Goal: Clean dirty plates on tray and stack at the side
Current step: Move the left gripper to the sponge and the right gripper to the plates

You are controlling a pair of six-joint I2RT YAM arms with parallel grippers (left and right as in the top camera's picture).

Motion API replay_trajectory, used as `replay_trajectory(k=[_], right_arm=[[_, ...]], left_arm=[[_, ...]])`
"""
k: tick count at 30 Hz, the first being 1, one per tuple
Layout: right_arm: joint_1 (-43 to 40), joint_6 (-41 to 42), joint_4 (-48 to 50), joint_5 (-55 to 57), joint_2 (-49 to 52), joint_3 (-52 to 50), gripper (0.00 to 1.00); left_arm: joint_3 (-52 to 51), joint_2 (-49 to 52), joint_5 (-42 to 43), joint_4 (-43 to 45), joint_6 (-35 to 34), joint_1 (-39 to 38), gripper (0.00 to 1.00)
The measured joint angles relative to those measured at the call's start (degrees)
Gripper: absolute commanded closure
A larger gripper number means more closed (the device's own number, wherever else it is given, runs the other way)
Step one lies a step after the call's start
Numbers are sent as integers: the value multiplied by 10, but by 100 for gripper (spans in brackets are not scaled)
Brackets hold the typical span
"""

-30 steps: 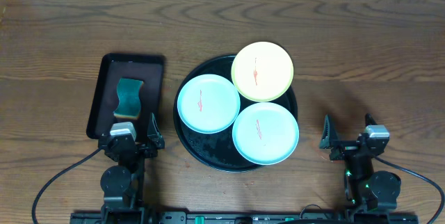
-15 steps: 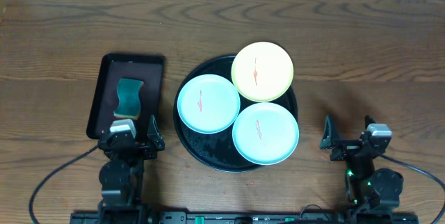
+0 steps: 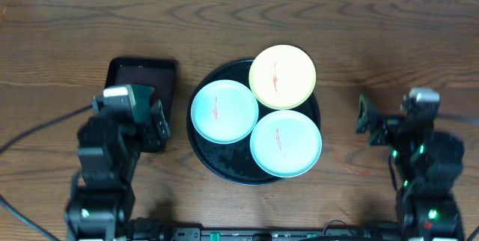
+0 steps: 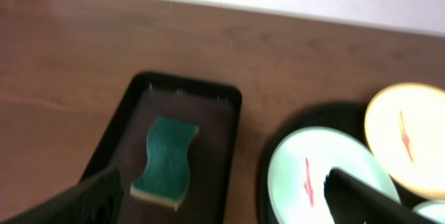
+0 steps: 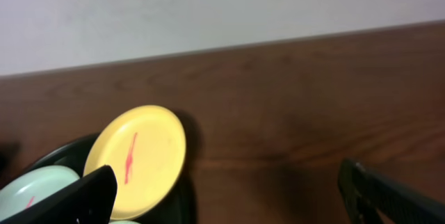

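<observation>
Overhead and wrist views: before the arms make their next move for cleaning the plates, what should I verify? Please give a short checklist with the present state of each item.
1. The left gripper is open and empty: ok, jaws wide apart.
2. The right gripper is open and empty: ok.
3. The sponge is free to pick: ok, it lies flat in the small rectangular tray with nothing on it.
4. All plates are on the round black tray: ok, the yellow plate, left mint plate and near mint plate.
5. The plates are clean: not ok, each shows a red smear.
6. The yellow plate lies level: cannot tell, it reaches over the tray's far rim.
</observation>
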Motion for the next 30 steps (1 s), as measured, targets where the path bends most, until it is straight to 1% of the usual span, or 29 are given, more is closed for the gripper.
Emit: replay_trajectory(k=[9,11,13,15,19,24,28,30], right_arm=[[0,-9,-228,-89,239,249,1],[0,-11,-276,-101,291,302,1],[0,-11,-298,-111,331,337,1],[0,-11,-299,-122,365,356,1],[0,5,-273,-150,408,359,1],[10,24,-241,-209,449,360,12],[64,56,-238,-208,475,360,23],[108,78,-238,-192,491,362,28]], left_arm=[[232,172,10,-216,1,0,7],[268,207,13,-251,0,0,7],[292,235,28,-273,0,0,7],[301,253,49,-278,0,0,7],[303,267,71,-286,0,0,7],[303,277,82,-286,0,0,7],[303,283,84,-286,0,0,7],[303,287,85,-287,0,0,7]])
